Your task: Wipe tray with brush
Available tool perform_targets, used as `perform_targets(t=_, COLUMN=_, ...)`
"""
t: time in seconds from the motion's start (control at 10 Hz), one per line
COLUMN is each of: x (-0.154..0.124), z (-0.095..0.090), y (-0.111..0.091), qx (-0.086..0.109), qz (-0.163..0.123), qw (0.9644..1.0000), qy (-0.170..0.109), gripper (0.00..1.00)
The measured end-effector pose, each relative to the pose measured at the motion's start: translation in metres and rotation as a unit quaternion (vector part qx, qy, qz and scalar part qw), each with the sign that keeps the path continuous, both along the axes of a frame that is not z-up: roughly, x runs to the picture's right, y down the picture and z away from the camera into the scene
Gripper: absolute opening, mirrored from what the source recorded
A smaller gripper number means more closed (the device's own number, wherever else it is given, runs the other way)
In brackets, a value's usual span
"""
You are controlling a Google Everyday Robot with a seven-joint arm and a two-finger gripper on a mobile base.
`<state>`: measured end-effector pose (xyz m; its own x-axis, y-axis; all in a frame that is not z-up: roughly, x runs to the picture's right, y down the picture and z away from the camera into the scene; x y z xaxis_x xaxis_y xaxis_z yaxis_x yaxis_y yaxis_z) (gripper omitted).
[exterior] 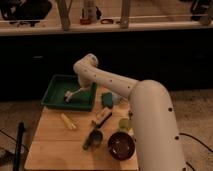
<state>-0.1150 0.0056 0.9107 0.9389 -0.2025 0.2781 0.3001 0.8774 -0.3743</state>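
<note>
So your arm comes in from 4 o'clock, bends at the elbow above the tray (52,93), and drops the gripper (83,90) down inside it, toward the tray's 3 o'clock side. The brush (71,95) is in the tray too, a pale stick angled from the gripper out toward 8 o'clock, with its far end low over the tray floor. Its near end meets the gripper, and the gripper is clamped on it. The tray sits at the 11 o'clock corner of the wooden tabletop (50,147). A small green block (107,100) is just beside the tray at 3 o'clock, a yellow corn-like piece (68,121) lies near its 6 o'clock edge, and a dark bowl (121,145) sits at 5 o'clock.
</note>
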Motion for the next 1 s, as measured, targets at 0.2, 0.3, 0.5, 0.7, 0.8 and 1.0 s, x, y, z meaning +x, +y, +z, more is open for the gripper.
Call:
perform_targets(t=0.2, x=0.031, z=-0.009, y=-0.006, qx=0.010, qz=0.015, qw=0.9995, qy=0.026, gripper=0.00)
perform_targets(t=0.3, x=0.042, z=-0.008, y=-0.011, qx=0.019, qz=0.021, qw=0.9989, qy=0.039, gripper=0.00)
perform_targets(t=0.5, x=0.048, z=-0.002, y=-0.027, qx=0.034, qz=0.036, qw=0.9974, qy=0.053, gripper=0.00)
perform_targets(t=0.7, x=0.040, z=0.008, y=-0.039, qx=0.041, qz=0.040, qw=0.9970, qy=0.052, gripper=0.00)
perform_targets(t=0.8, x=0.029, z=0.013, y=-0.040, qx=0.040, qz=0.035, qw=0.9976, qy=0.045, gripper=0.00)
perform_targets(t=1.0, x=-0.002, z=0.021, y=-0.035, qx=0.028, qz=0.015, qw=0.9993, qy=0.021, gripper=0.00)
